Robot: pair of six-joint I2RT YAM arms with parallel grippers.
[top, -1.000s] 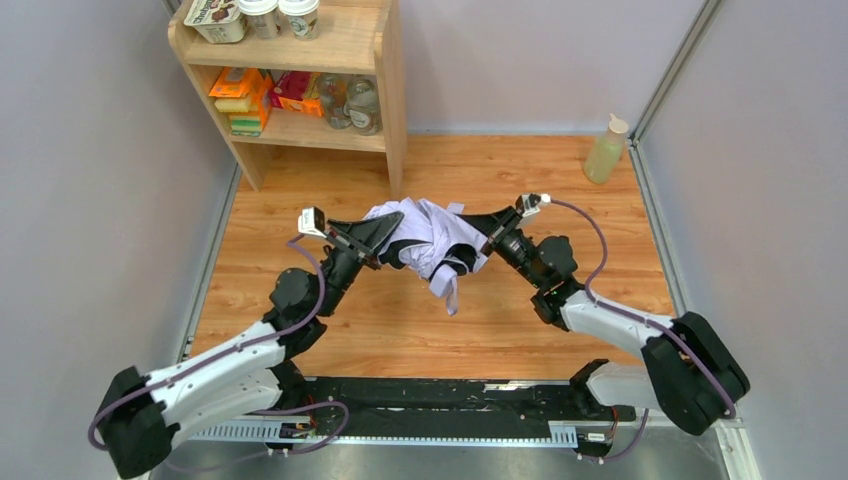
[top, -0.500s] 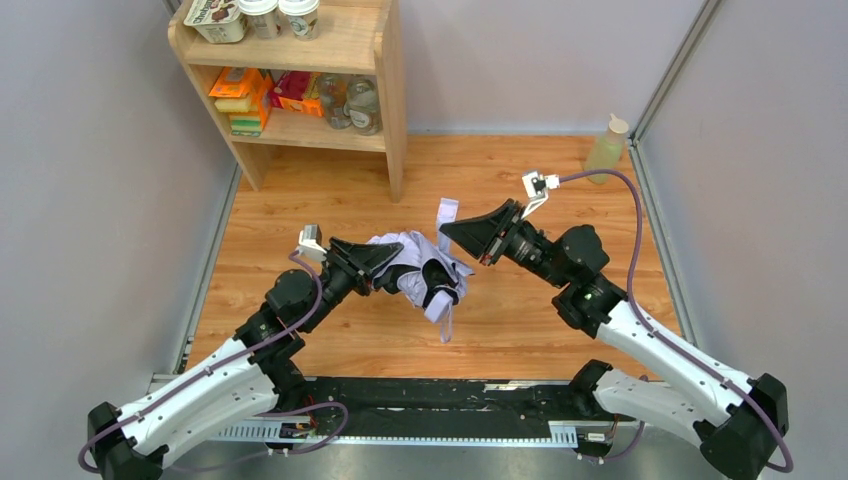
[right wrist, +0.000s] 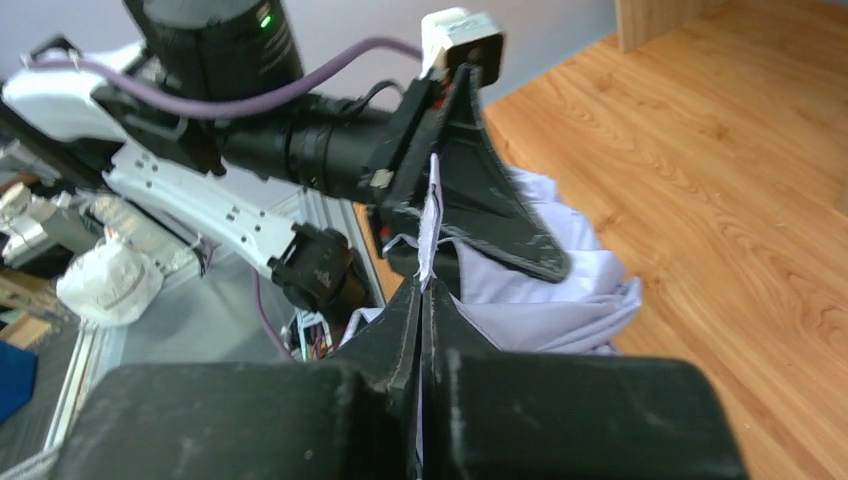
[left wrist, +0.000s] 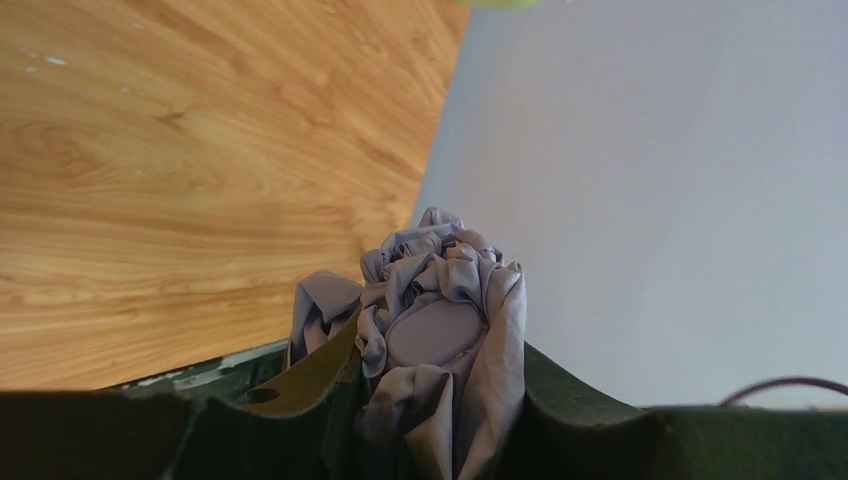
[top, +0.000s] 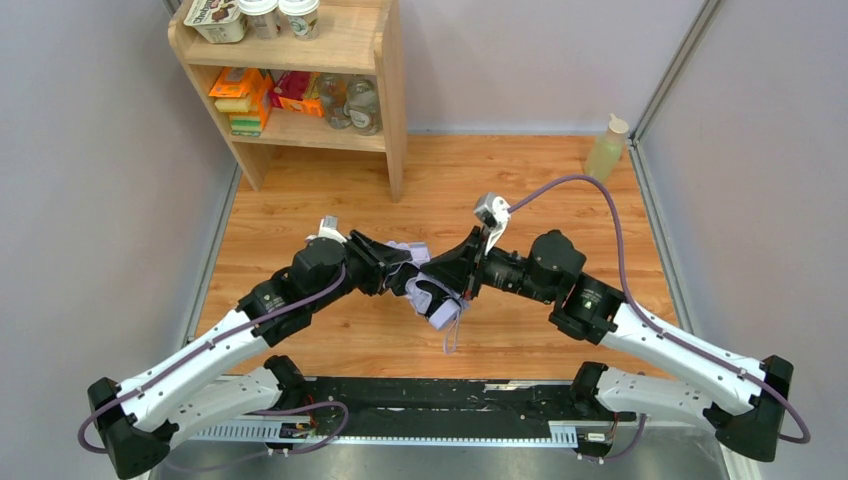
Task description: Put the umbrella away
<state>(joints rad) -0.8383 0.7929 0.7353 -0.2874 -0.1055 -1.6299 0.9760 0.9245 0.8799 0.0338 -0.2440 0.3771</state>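
Note:
The umbrella [top: 432, 297] is a crumpled pale lilac bundle held above the wooden floor between my two arms. My left gripper [top: 396, 272] is shut on the bunched fabric; in the left wrist view the canopy [left wrist: 440, 325] fills the gap between its two dark fingers [left wrist: 318, 372]. My right gripper [top: 457, 281] meets the bundle from the right. In the right wrist view its jaws [right wrist: 424, 292] are pressed shut on a thin lilac strap [right wrist: 430, 215] that runs up from them. The lilac fabric [right wrist: 560, 295] lies just beyond, under the left gripper's finger [right wrist: 495, 205]. A loose strip hangs below the bundle [top: 452, 335].
A wooden shelf [top: 330, 95] with jars, boxes and tubs stands at the back left. A pale green bottle [top: 606, 150] stands in the back right corner. Grey walls close both sides. A black rail [top: 450, 395] runs along the near edge.
My right gripper has swung left and up, close against the bundle, keeping the strap. The left arm has lowered and turned, and the umbrella has shifted slightly nearer and bunched tighter.

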